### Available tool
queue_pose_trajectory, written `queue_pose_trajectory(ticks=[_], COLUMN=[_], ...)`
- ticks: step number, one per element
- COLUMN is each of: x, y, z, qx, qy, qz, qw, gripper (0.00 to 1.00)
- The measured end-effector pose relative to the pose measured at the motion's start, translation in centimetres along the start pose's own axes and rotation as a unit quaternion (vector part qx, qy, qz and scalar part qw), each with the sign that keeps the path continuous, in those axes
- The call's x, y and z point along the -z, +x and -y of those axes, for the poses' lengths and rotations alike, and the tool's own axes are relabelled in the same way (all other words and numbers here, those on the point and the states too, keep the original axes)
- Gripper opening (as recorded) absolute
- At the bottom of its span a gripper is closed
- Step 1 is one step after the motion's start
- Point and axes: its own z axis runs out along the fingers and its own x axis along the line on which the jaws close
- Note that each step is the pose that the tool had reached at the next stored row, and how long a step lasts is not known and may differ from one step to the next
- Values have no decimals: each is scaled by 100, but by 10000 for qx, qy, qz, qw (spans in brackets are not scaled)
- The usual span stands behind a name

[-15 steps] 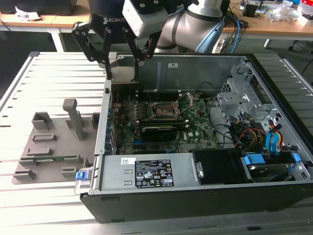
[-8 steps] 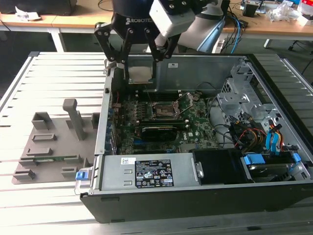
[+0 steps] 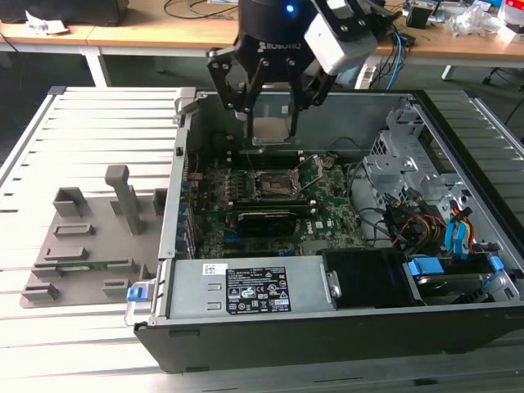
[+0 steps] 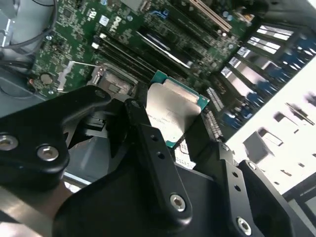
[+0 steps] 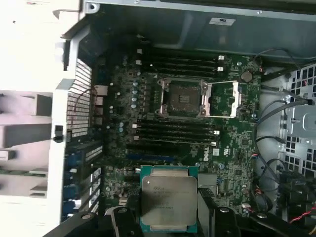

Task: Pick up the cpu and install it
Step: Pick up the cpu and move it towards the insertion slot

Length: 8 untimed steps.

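- Cpu hangs above the open case, well clear of the board. In both wrist views its silver top faces the camera.
- Gripper has its jaws clamped on the cpu. The black fingers press on two opposite edges, as the first wrist view also shows.
- Motherboard is green and lies on the case floor beneath the cpu.
- Socket sits near the board's middle, with nothing seated in it. Its metal frame is swung open toward the exterior view's right.
- Slots are long and black, and run along two sides of the socket.
- Supply box is silver and lies along the case's near edge.
- Fixture is grey and rests on the slatted table, just beside the case at the exterior view's left.
- Bench stands beyond the table's far edge.
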Motion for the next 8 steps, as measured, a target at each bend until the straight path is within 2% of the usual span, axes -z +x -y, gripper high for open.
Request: queue_pose_trajectory(ticks=[3, 8], x=[-63, -188], y=[-89, -198], z=[-18, -36], qx=[-1, -1], qy=[-1, -2], qz=[-21, -29], qw=[10000, 10000], gripper=[55, 55])
